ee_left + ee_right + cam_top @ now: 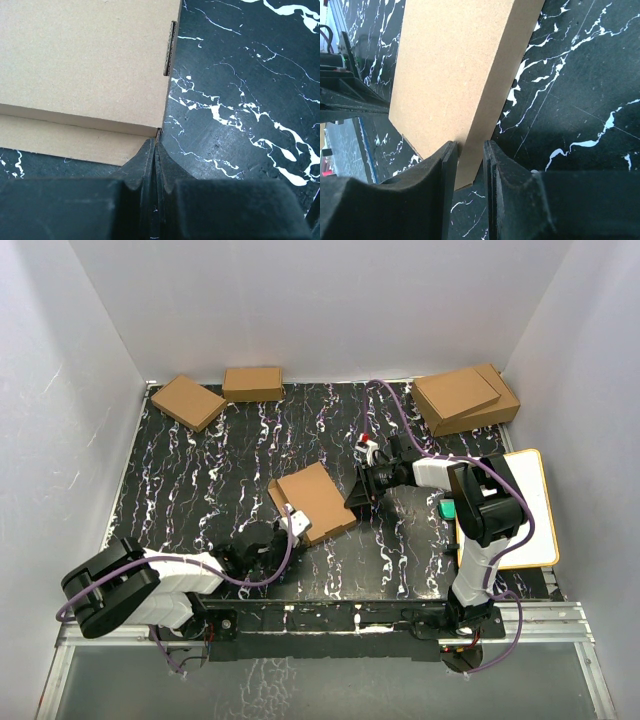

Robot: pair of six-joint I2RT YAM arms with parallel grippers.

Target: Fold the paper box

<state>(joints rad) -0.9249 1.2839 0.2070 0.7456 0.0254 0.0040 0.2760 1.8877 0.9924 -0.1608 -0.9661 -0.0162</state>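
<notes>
The paper box (313,497) lies as a thin, flat brown cardboard rectangle in the middle of the black marbled table. My left gripper (296,524) is at its near corner. In the left wrist view that gripper (156,142) is shut, its tips touching the corner of the paper box (85,65), where a thin cardboard edge shows just beyond them. My right gripper (357,502) is at the box's right end. In the right wrist view the right gripper (470,145) has one finger on the top face and the other on the side, shut on the paper box (455,70).
Two small brown boxes (188,401) (252,383) sit at the back left. Two larger stacked brown boxes (465,400) stand at the back right. A white board with an orange rim (528,502) lies at the right edge, a green object (447,508) beside it. White walls enclose the table.
</notes>
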